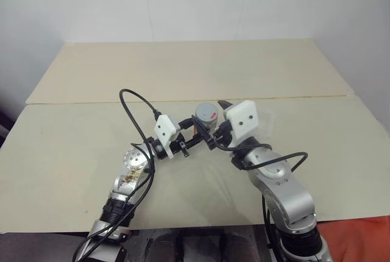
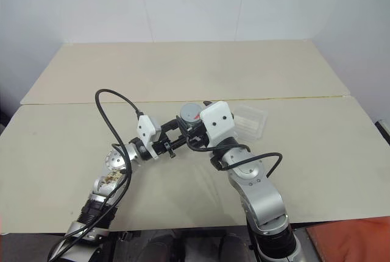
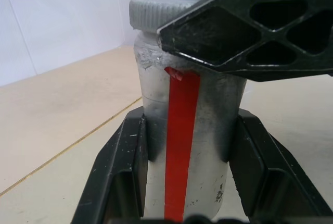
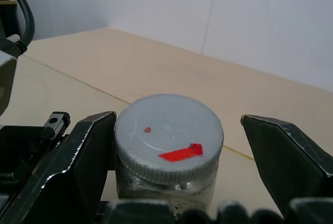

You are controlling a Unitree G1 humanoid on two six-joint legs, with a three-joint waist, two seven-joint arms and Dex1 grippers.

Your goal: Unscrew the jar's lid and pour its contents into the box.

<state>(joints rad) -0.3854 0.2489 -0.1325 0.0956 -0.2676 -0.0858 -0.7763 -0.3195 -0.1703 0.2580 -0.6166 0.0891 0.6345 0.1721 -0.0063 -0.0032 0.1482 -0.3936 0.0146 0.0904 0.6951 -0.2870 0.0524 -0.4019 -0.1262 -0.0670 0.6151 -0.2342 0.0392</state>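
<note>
My left claw (image 3: pixel 182 182) is clenched on the jar (image 3: pixel 184 130), one finger (image 3: pixel 122 172) pressed to each side of its body, and holds it upright above the bench (image 1: pixel 91 146), about midway between the left and right edges and a little nearer the front edge than the back. The red stripe on the jar faces my left wrist. The lid (image 4: pixel 169 135) is still on the jar, grey with a small red mark on top. My right claw (image 4: pixel 177 146) is released, its fingers (image 4: pixel 78 166) spread wide on either side of the lid; one stands just beside the rim, the other well apart from it. The box (image 2: pixel 251 120) lies on the bench just to the right of my claws.
</note>
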